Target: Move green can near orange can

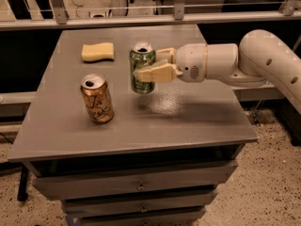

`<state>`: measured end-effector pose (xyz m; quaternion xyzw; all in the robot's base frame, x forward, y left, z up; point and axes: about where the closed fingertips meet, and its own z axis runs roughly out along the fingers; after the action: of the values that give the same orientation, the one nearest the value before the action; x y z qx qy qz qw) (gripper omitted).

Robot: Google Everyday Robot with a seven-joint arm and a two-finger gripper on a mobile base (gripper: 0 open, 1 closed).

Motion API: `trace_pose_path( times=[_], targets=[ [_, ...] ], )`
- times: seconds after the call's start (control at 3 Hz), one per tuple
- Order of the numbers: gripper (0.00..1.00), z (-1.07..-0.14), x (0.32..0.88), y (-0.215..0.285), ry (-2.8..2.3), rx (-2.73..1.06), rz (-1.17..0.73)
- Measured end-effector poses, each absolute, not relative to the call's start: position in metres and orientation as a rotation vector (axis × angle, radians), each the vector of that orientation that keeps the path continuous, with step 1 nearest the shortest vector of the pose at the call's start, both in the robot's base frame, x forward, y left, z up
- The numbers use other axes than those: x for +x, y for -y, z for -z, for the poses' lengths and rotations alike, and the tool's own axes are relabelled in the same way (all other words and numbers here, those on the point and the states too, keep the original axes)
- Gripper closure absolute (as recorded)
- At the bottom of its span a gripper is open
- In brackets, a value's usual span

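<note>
The green can (pixel 141 62) is upright and held above the grey table (pixel 188 121), its shadow on the tabletop beneath it. My gripper (pixel 149 66) reaches in from the right and is shut on the green can, one pale finger (pixel 155 73) across its front. The orange can (pixel 97 98) stands upright on the table to the lower left of the green can, about one can's width away, with dark cursive lettering and an open silver top.
A yellow sponge (pixel 98 51) lies at the table's back left. My white arm (pixel 244 62) spans the table's right side. A metal rail (pixel 150 18) runs behind the table. Drawers (pixel 141 185) sit below the front edge.
</note>
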<state>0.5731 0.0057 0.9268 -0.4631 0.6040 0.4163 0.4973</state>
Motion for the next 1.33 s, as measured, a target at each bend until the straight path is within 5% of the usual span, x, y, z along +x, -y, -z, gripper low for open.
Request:
trace_pose_path(
  times=[0.67, 1.33],
  targets=[
    [1.0, -0.882, 0.515, -0.046, -1.434, -1.255, -1.158],
    [0.6, -0.87, 0.507, -0.065, -1.409, -1.297, -1.176]
  ],
)
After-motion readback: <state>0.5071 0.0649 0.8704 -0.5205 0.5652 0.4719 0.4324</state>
